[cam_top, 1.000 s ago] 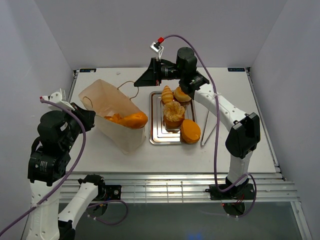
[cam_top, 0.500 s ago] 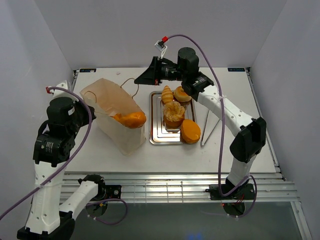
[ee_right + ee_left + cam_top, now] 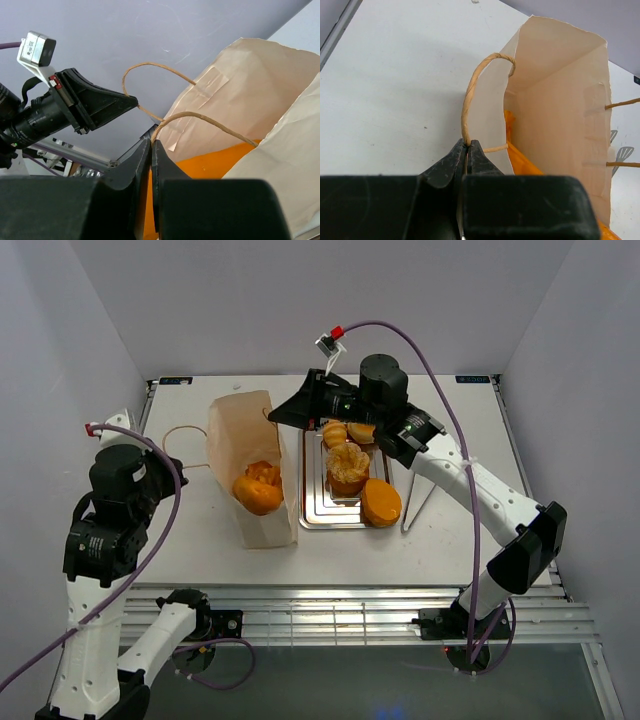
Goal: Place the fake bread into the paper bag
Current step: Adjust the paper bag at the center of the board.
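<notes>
The paper bag [image 3: 248, 445] stands tilted on the table, left of the tray, with its mouth open. Orange fake bread [image 3: 258, 490] lies inside it and shows in both wrist views [image 3: 519, 154] [image 3: 215, 160]. My left gripper [image 3: 168, 465] [image 3: 468, 145] is shut on the bag's left cord handle [image 3: 470, 95]. My right gripper [image 3: 274, 419] [image 3: 151, 142] is shut on the other cord handle [image 3: 200, 117]. More fake bread lies on the tray: a croissant [image 3: 335, 432], a bagel [image 3: 361, 430], a muffin-like piece [image 3: 347, 468] and a round roll [image 3: 381, 502].
The silver metal tray [image 3: 313, 512] sits mid-table, right of the bag. Metal tongs [image 3: 419, 502] lie on the table right of the tray. White walls enclose the table at the left, back and right.
The bag has swung from lying slanted to the left into a more upright stand near the tray. Both grippers moved with its handles, and the bread slid deeper inside.
</notes>
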